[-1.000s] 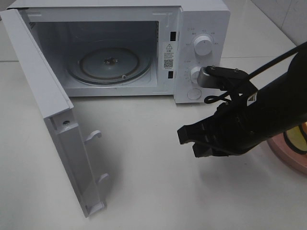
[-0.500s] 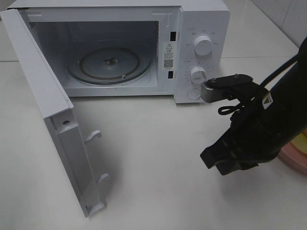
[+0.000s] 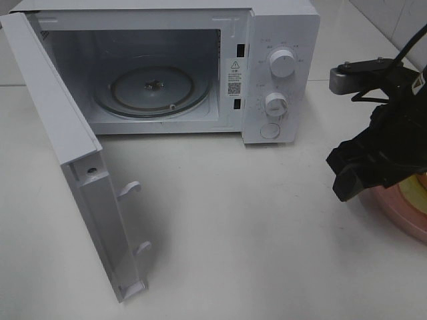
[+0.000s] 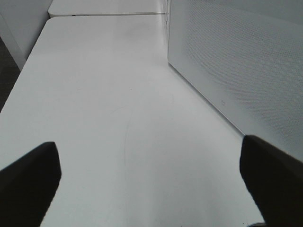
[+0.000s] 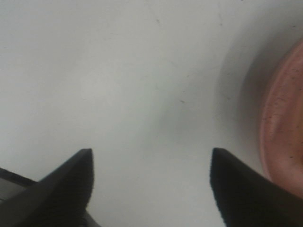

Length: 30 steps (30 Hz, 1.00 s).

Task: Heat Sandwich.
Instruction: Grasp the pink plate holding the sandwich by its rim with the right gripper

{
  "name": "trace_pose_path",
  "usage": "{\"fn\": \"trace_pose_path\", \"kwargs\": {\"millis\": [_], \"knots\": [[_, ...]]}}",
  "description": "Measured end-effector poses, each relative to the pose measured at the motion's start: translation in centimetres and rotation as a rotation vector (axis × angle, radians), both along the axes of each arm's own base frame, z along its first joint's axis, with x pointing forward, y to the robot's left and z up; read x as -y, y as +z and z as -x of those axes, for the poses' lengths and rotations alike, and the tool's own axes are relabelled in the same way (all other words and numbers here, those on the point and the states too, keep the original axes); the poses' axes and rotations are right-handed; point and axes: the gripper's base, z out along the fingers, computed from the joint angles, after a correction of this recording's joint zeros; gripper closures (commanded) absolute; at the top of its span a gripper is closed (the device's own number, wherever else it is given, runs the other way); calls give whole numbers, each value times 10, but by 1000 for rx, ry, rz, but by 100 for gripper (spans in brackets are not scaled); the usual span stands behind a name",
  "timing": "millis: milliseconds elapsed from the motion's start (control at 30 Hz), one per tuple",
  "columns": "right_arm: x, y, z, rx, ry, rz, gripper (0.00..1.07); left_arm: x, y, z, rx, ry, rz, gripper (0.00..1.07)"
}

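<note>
The white microwave [image 3: 280, 40] stands at the back with its door [image 3: 73, 167] swung wide to the left; the glass turntable [image 3: 152, 90] inside is bare. At the right edge a pink plate [image 3: 400, 213] holds the sandwich [image 3: 420, 193], of which only a yellow sliver shows past the arm. My right gripper [image 3: 343, 177] hangs just left of the plate with its jaws open and nothing between them. In the right wrist view this gripper [image 5: 151, 184] is over bare table, the plate rim [image 5: 284, 127] beside one finger. My left gripper [image 4: 151, 184] is open and empty.
The left gripper sits low over the table beside the microwave's perforated side wall [image 4: 236, 61]. The microwave's two dials [image 3: 282, 63] and a round button face front. White table [image 3: 220, 233] spreads before the oven. The open door juts toward the front left.
My right gripper has swung from the table's middle to the right, up to the plate's edge, and its jaws are still open. The left has not moved.
</note>
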Motion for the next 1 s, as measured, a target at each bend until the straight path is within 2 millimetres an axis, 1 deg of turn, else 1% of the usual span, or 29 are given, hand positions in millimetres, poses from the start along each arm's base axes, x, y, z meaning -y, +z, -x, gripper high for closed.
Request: {"fn": "trace_pose_path", "kwargs": {"millis": [33, 167, 300, 333, 400, 467, 533, 600, 700, 800, 833, 967, 1000], "knots": [[2, 0, -1, 7, 9, 20, 14, 0, 0, 0, 0, 0, 0, 9], [8, 0, -3, 27, 19, 88, 10, 0, 0, 0, 0, 0, 0, 9], [14, -1, -5, 36, -5, 132, 12, 0, 0, 0, 0, 0, 0, 9], [19, -6, -9, 21, -25, 149, 13, 0, 0, 0, 0, 0, 0, 9], [21, -8, -10, 14, -37, 154, 13, 0, 0, 0, 0, 0, 0, 9], [27, -19, -15, -28, -65, 172, 14, 0, 0, 0, 0, 0, 0, 9], [29, -22, -17, -40, -70, 175, 15, 0, 0, 0, 0, 0, 0, 9], [32, -33, -21, -74, -84, 185, 16, 0, 0, 0, 0, 0, 0, 9], [33, -38, -23, -84, -88, 186, 17, 0, 0, 0, 0, 0, 0, 9], [34, -49, -29, -97, -93, 185, 18, 0, 0, 0, 0, 0, 0, 9], [34, -49, -29, -97, -93, 185, 18, 0, 0, 0, 0, 0, 0, 9], [35, -61, -35, -108, -95, 184, 19, 0, 0, 0, 0, 0, 0, 9], [35, -61, -35, -108, -95, 184, 19, 0, 0, 0, 0, 0, 0, 9]]}}
